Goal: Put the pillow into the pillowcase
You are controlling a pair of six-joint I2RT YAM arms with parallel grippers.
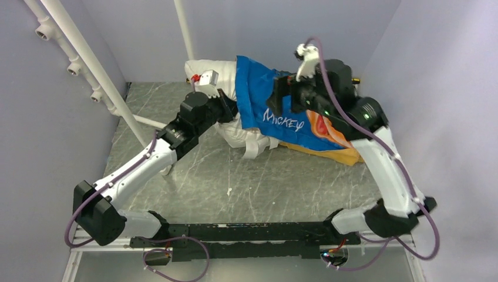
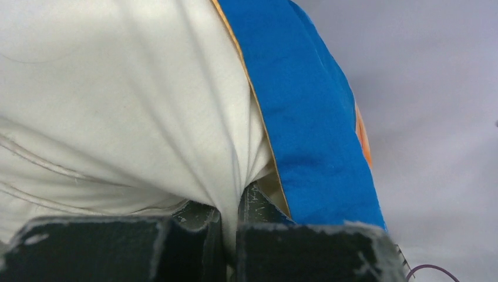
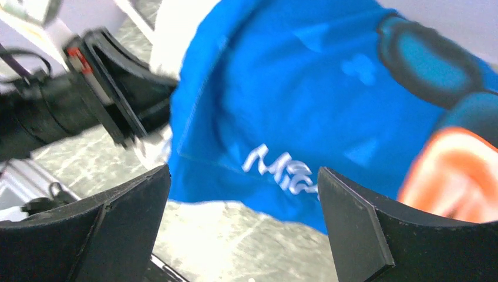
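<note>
Left gripper (image 2: pixel 230 212) pinches pillow (image 2: pixel 117 88) beside pillowcase (image 2: pixel 305 117) hem; right gripper (image 3: pixel 242 176) gapes wide, seemingly short of it.

My left arm (image 1: pixel 147 161) reaches forward and inward, high over the counter. The left end effector (image 2: pixel 229 208) is pinched tight on a fold of the pillow (image 2: pixel 117 117). My right arm (image 1: pixel 384 164) rises from its base and bends leftward. The right end effector (image 3: pixel 242 176) is spread wide, gripping nothing.

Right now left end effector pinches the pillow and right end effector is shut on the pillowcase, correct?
Not quite: the right wrist view shows the right end effector open over the pillowcase. The left end effector does pinch the pillow.
</note>
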